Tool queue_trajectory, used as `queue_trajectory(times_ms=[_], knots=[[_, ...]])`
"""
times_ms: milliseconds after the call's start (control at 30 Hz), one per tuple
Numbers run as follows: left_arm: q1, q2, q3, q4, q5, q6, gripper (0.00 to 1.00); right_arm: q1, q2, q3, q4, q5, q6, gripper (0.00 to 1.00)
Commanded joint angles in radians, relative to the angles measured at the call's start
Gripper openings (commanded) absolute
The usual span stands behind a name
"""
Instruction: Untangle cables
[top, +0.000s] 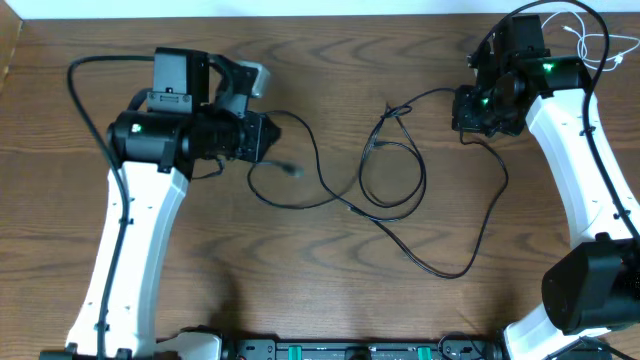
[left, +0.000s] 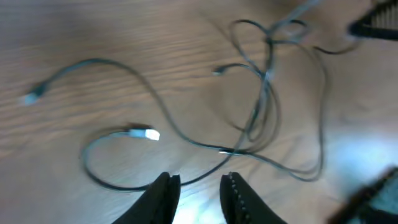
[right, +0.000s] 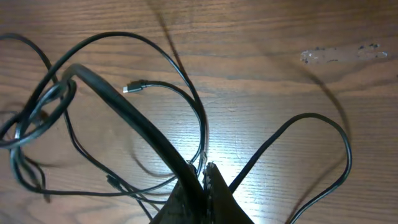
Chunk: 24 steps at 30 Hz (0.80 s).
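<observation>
Several black cables (top: 395, 190) lie looped and crossed on the wooden table between the arms. In the left wrist view the tangle (left: 267, 81) is at upper right, and a plug end (left: 146, 134) lies just ahead of my left gripper (left: 200, 180), which is open with nothing between its fingers; one black strand passes beyond its tips. My left gripper (top: 272, 135) sits at the loops' left end. My right gripper (right: 205, 169) is shut on a black cable (right: 124, 102) that runs up and left from its tips. A white cable (top: 592, 42) lies behind the right arm.
The right arm (top: 575, 150) stretches along the table's right side and the left arm (top: 130, 230) along the left. A loose plug (right: 132, 88) lies in front of the right gripper. A pale smear (right: 339, 55) marks the wood at far right.
</observation>
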Motion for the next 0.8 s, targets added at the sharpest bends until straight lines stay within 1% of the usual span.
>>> queue_trajectory(times_ms=[0,133,333,400,600,700,767], knots=[[-0.027,0.085,0.006,0.029,0.211,0.058,0.36,0.004,0.012,-0.006,0.003,-0.006,-0.014,0.01],[-0.090,0.170,0.006,0.117,0.319,0.057,0.44,0.004,0.012,-0.006,0.001,-0.006,-0.014,0.01],[-0.211,0.277,0.006,0.209,0.327,0.053,0.47,0.004,0.012,-0.006,-0.001,-0.006,-0.014,0.01],[-0.250,0.307,0.006,0.221,0.293,0.053,0.47,0.004,0.012,-0.006,-0.002,-0.006,-0.014,0.01],[-0.302,0.351,0.006,0.243,0.149,0.050,0.47,0.004,0.012,-0.006,-0.001,-0.006,-0.014,0.01],[-0.318,0.360,0.006,0.282,0.075,0.049,0.47,0.004,0.012,-0.006,-0.001,-0.006,-0.014,0.01],[-0.324,0.364,0.006,0.314,0.055,0.050,0.48,0.004,0.012,-0.006,-0.001,-0.006,-0.015,0.01]])
